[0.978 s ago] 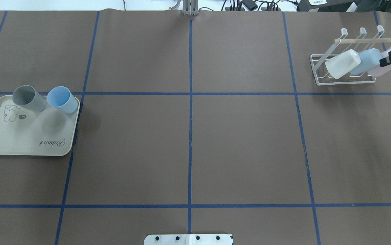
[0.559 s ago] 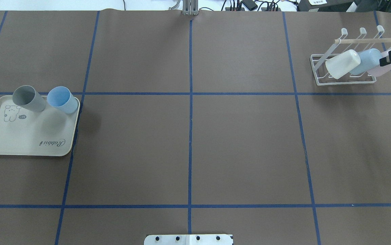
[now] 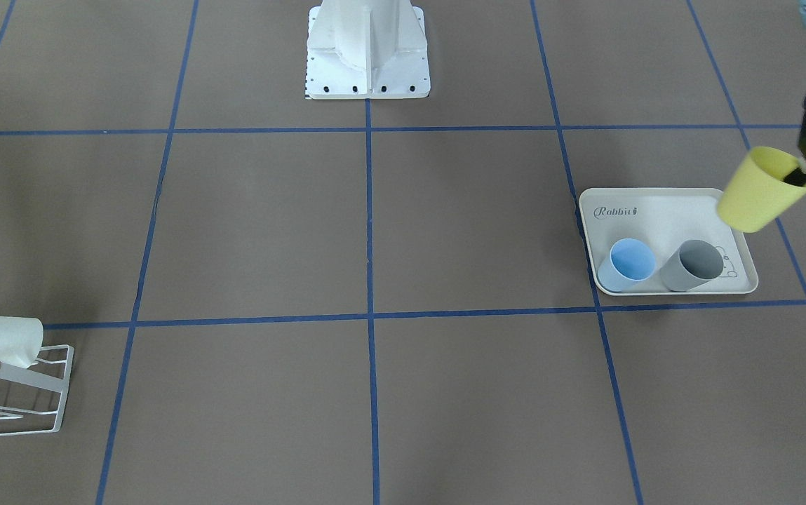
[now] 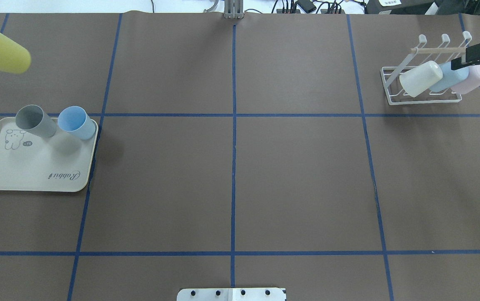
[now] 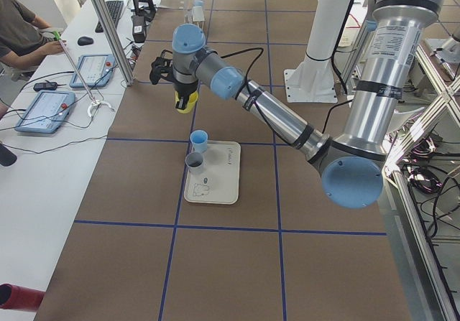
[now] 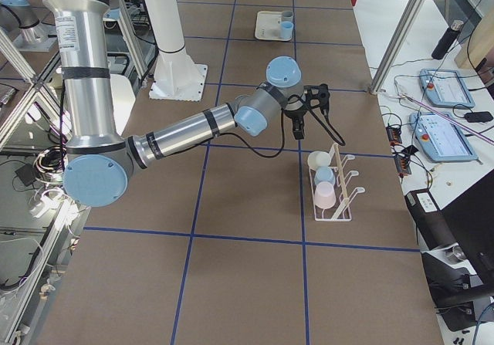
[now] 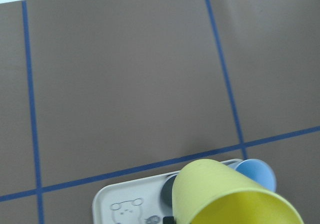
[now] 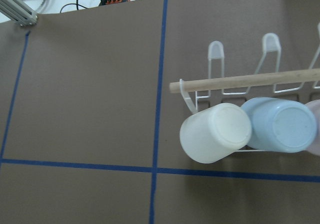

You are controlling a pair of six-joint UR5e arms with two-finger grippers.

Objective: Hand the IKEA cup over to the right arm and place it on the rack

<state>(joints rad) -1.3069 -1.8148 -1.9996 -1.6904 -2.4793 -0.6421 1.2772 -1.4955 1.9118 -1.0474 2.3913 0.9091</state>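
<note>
A yellow IKEA cup hangs tilted in the air beside the far corner of the tray, with my left gripper shut on its rim, one finger inside. The overhead view shows the yellow cup at the far left, and the left wrist view shows its side. The white wire rack with its wooden dowel stands at the far right and holds a white cup, a pale blue cup and a pink cup. My right gripper hovers over the rack, open and holding nothing.
A cream rabbit tray lies at the left with a grey cup and a blue cup upright on its far edge. The robot's white base sits at the table's near middle. Operators' desks with tablets line the far side.
The yellow cup, at the overhead view's left edge before, has come further into view and towards the table's far side. The right gripper has shifted slightly towards the far side over the rack.
</note>
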